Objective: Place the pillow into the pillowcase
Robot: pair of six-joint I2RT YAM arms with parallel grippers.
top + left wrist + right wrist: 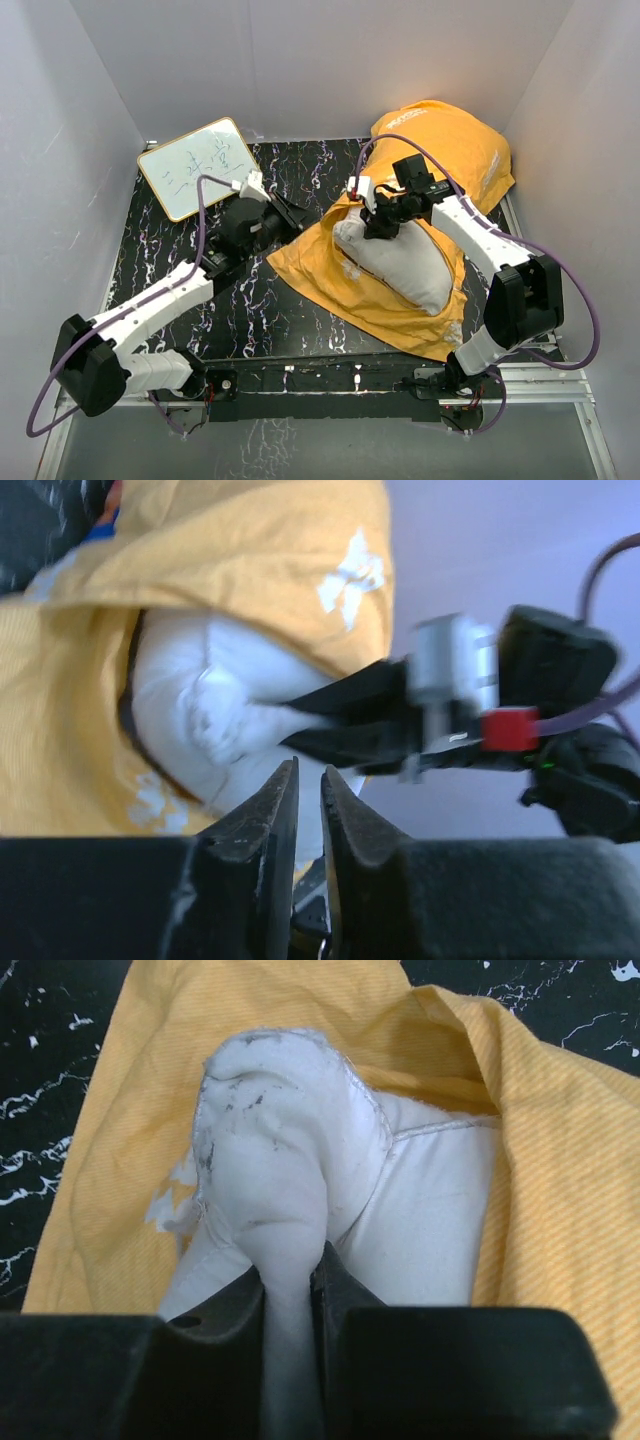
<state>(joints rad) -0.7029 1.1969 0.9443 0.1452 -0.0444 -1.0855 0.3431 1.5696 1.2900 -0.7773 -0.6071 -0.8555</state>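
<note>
White pillow point(405, 265) lying partly inside an orange-yellow pillowcase point(440, 135), right of centre on a black marbled table point(250, 300).
Much of the pillow shows bare at the case's open mouth, with orange cloth under it and around its far side. The right gripper point(290, 1290) is clenched on a bunched corner of the pillow. The left gripper point(310, 790), just left of the case's edge, has its fingers almost together, grasping nothing. A whiteboard point(195, 168) lies at the far left corner.

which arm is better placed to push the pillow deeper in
Probably right: the right tool is shut on a corner of the plump white fabric pillow, partly inside the floppy orange-yellow cloth pillowcase. The left tool holds nothing beside the case.
</note>
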